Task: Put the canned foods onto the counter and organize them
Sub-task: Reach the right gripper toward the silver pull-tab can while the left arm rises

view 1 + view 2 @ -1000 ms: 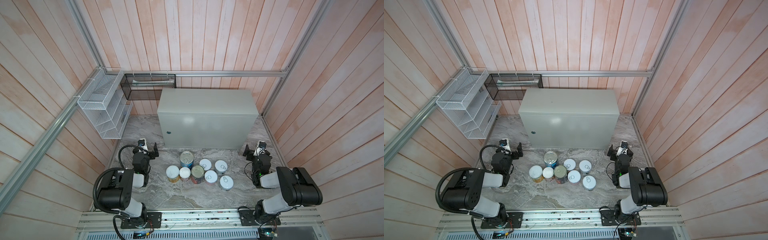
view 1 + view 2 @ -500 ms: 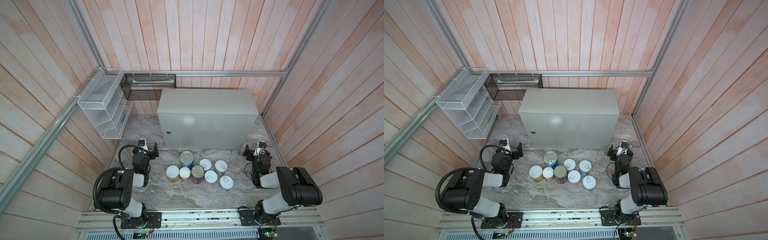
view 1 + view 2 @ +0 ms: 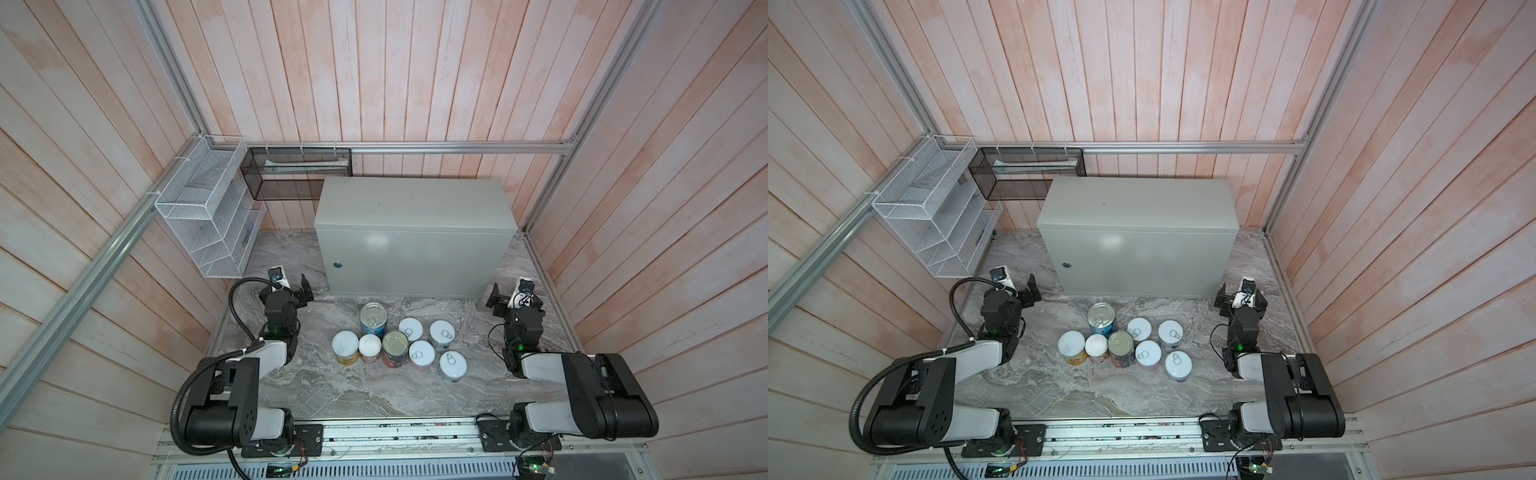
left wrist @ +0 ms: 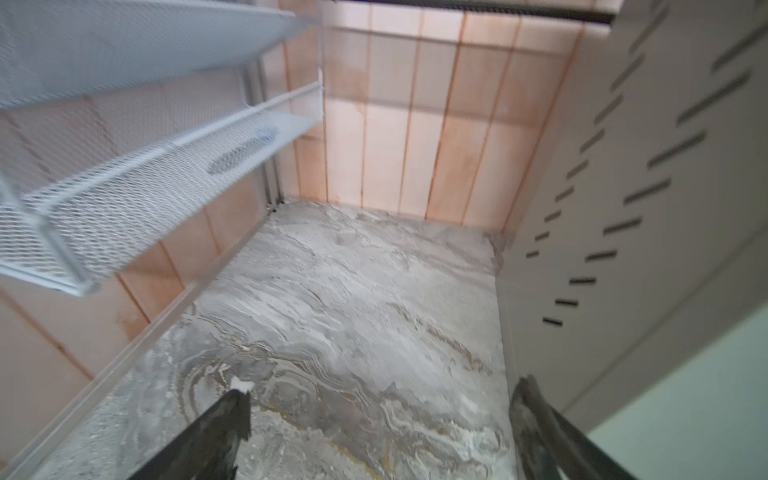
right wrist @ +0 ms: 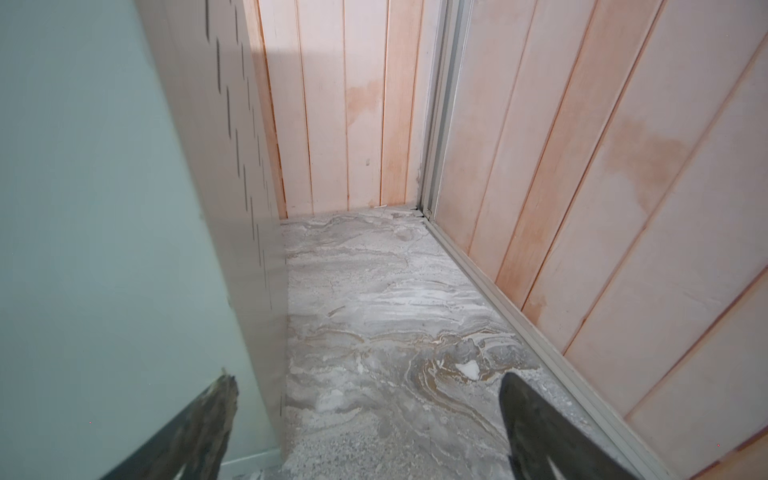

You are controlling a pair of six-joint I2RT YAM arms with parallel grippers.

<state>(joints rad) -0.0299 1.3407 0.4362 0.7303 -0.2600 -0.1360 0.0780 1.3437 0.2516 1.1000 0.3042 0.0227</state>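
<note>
The marble surface (image 3: 324, 386) bears eight cans (image 3: 395, 347) and the counter (image 3: 415, 257).

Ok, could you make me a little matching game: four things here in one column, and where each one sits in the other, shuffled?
Things:
1. blue can
2. white wire rack
3. black mesh basket
4. grey-green box

Places:
a. hung along the left wall
b. on the marble surface, just in front of the box
c. at the back, in the middle, round lock on its front
d. hung from the back rail

Pairs: 1-b, 2-a, 3-d, 4-c.

Bare counter (image 3: 411, 203) behind close-packed cans (image 3: 395, 347)
</note>
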